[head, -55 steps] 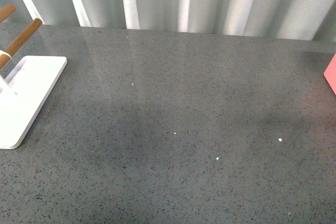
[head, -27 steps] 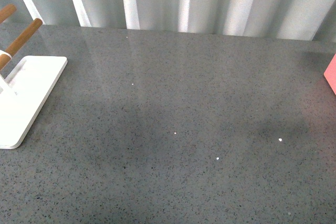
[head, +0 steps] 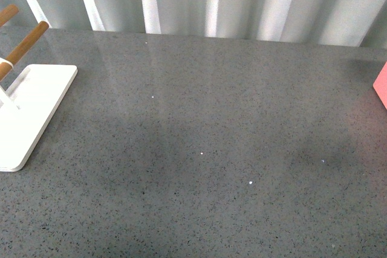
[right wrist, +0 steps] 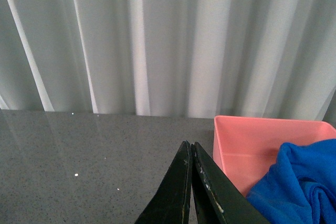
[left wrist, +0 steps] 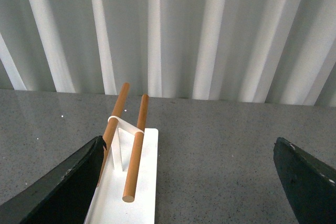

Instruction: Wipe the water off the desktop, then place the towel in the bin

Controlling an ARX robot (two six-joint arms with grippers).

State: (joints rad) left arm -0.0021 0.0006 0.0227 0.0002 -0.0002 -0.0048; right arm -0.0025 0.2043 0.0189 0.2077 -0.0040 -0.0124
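The blue towel (right wrist: 299, 182) was seen at the lower right of the right wrist frame, lying in the pink bin (right wrist: 247, 148). The right claw (right wrist: 190, 153) was closed on nothing, the left claw (left wrist: 189, 177) spread wide. Small specks left on the grey surface (head: 230, 149) might be unwiped droplets; the towel, bunched at the rim, might spill out.

Soft, even daylight is given through the pale pleated curtain (head: 242, 1). Faint streaks are reflected on the speckled dark grey stone bench (head: 211, 149), with soft shadows.
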